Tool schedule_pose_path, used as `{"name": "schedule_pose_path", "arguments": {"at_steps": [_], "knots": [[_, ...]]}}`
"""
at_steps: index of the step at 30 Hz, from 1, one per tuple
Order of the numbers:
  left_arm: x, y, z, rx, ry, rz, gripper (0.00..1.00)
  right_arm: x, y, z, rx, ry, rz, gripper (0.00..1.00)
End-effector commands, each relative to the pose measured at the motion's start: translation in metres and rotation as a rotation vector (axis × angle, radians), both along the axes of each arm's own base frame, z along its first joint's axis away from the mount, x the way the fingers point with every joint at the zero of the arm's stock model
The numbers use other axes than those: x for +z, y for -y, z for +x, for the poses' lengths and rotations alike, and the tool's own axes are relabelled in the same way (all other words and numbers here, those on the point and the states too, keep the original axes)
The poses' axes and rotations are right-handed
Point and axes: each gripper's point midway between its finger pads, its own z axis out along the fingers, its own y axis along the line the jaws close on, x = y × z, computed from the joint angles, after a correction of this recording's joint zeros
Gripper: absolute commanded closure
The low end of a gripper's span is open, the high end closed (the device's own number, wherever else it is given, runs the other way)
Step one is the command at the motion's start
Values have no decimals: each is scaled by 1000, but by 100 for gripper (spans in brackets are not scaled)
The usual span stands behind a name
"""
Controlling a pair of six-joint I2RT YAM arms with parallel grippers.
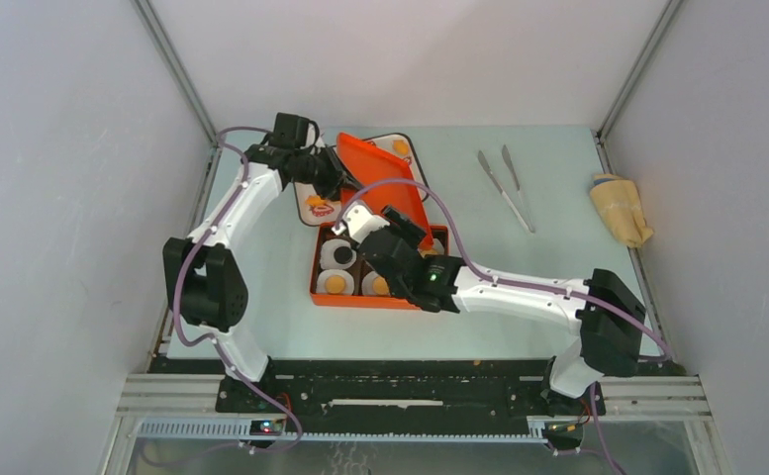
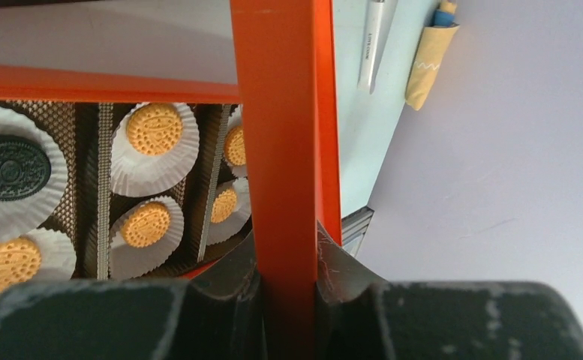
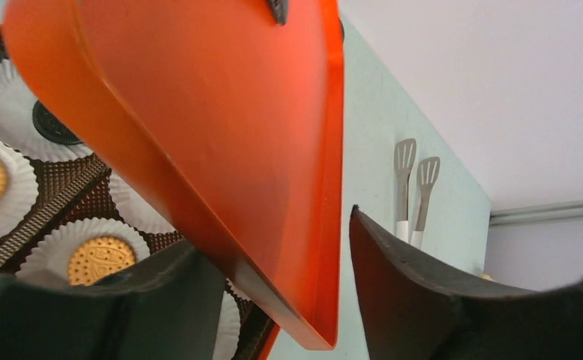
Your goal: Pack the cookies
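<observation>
**Dark fingers (image 2: 220, 300) grip a glossy orange lid (image 2: 280, 112)**

Left gripper (image 2: 288, 259) is pinched tight on its smooth plastic rim. Right gripper (image 3: 273, 240) straddles the lower corner, jaws apart, with a gap on one side. Cookies (image 2: 154, 128), embossed round discs, mostly golden and one black, sit in fluted white paper cups (image 2: 179, 169) at the lid's 9 o'clock; the lid hides others.

cookies (image 2: 154, 128) in box (image 1: 345, 300), lid (image 1: 375, 168) above
</observation>
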Motion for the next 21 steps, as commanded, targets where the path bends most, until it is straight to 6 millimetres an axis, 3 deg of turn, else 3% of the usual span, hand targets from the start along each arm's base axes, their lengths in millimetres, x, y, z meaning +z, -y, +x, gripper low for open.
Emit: {"name": "schedule_pose_path", "arguments": {"at_steps": [1,7,10,12,14,16,21], "knots": [[49,13,-17,-95,137,-106,100,9,3,20,-44,4,61,41],[56,17,-18,-125,150,-129,100,10,5,26,-56,3,85,84],[56,19,-18,-139,144,-140,100,20,6,28,-52,19,122,97],[56,20,-14,-144,157,-134,94,26,7,29,-51,19,144,100],[57,19,-9,-144,176,-123,79,31,9,29,-51,4,171,100],[60,20,-3,-140,192,-116,72,36,14,28,-59,-6,197,100],[95,19,20,-113,312,-105,53,56,29,23,-41,-54,282,100]]}}
